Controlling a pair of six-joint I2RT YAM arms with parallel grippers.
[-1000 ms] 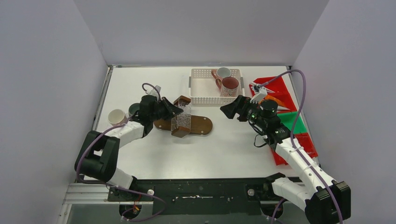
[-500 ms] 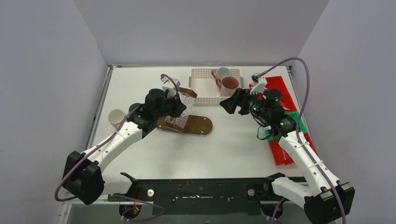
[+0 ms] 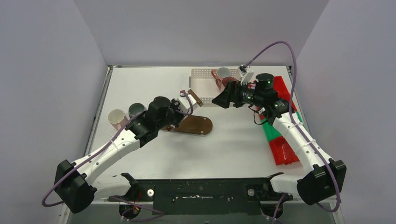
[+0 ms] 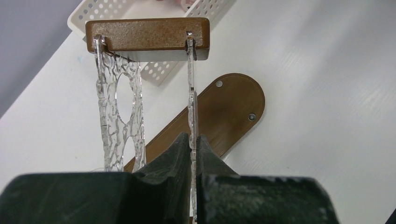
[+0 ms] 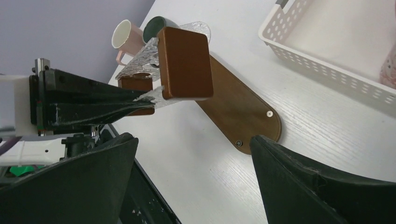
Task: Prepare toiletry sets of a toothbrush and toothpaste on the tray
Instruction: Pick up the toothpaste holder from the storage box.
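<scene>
Between the closed jaws of the left tool (image 4: pixel 194 145): one clear panel (image 4: pixel 191 93), pinched by its edge. A second clear panel (image 4: pixel 116 107) runs beside it. A wooden block (image 4: pixel 147 39) joins both at the far end.
Beneath that tool: one oval wooden base (image 3: pixel 194 125), flat on the bench (image 3: pixel 224 149).
Right tool (image 5: pixel 194 140): jaws spread wide, nothing between them, facing the block.
Mugs, four: pinkish-white mug (image 3: pixel 116 116) and dark green mug (image 3: pixel 136 109) side by side behind the left tool. Maroon mug (image 3: pixel 227 81) and white mug with pink handle (image 3: pixel 222 72) sit just beyond the right tool, inside the tray (image 3: pixel 201 85).
Trays: one.
Changed since a second ago: block and panels lay level over the base and now are raised and tipped toward the tray. The right tool rose slightly and shifted a little near the tray's front. The mugs have not moved.
</scene>
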